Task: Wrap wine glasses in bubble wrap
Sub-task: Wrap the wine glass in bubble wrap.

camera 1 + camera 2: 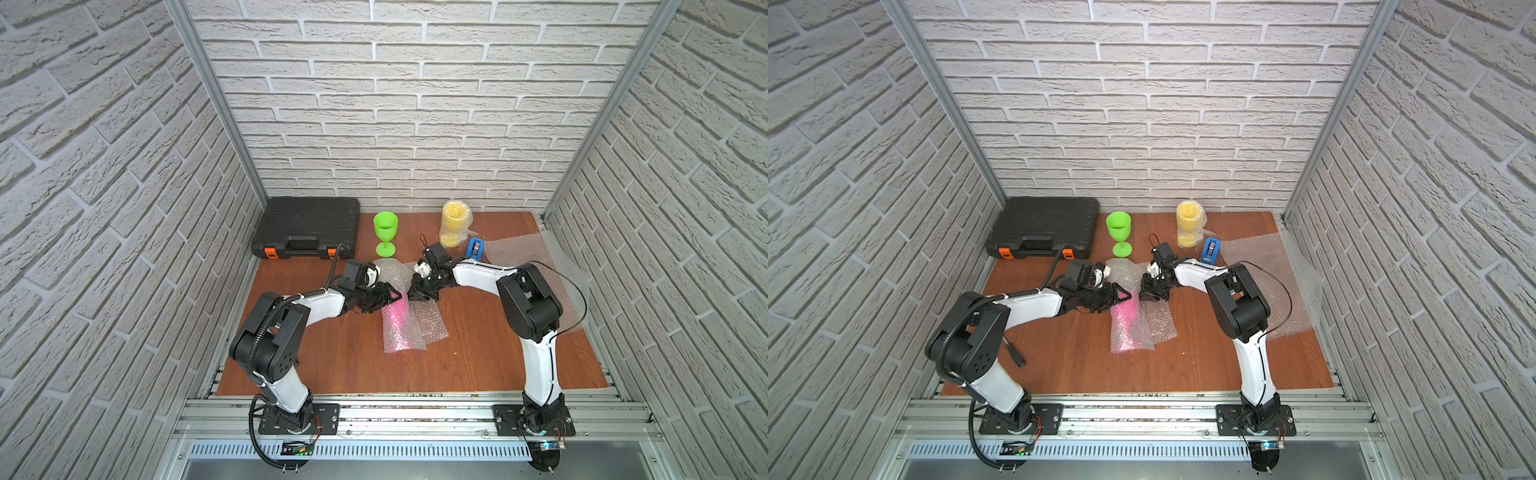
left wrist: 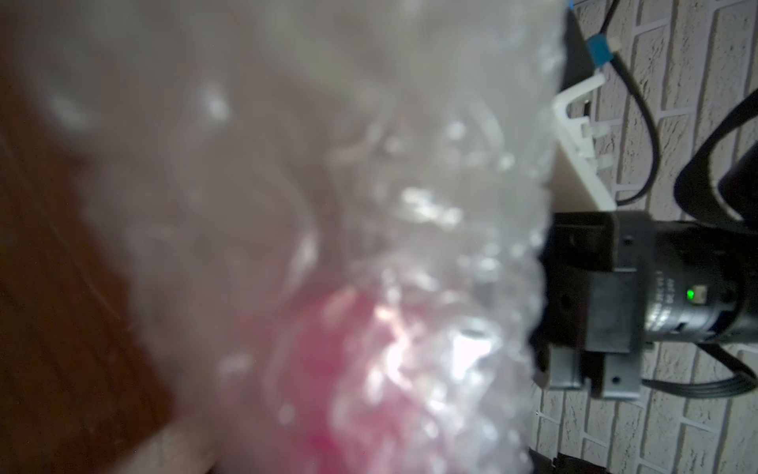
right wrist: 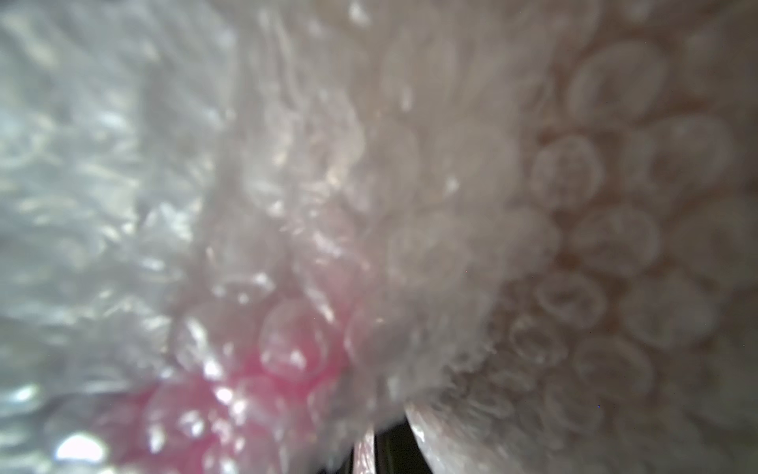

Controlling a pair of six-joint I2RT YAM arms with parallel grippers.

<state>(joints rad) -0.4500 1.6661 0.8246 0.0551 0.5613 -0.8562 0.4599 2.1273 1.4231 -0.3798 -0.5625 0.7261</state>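
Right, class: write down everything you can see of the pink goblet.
The pink goblet shows only as a hot-pink opaque shape through the clear bubble wrap lying over and around it. It lies on its side on the wooden table, between the two arms. Bowl, stem and foot cannot be told apart. Only the wrap visibly touches it; the left gripper sits over its far end, contact unclear.

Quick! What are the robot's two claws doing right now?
Left gripper: at the wrapped pink glass; open or gripping, cannot tell.
Right gripper: shut, pinching the bubble wrap.
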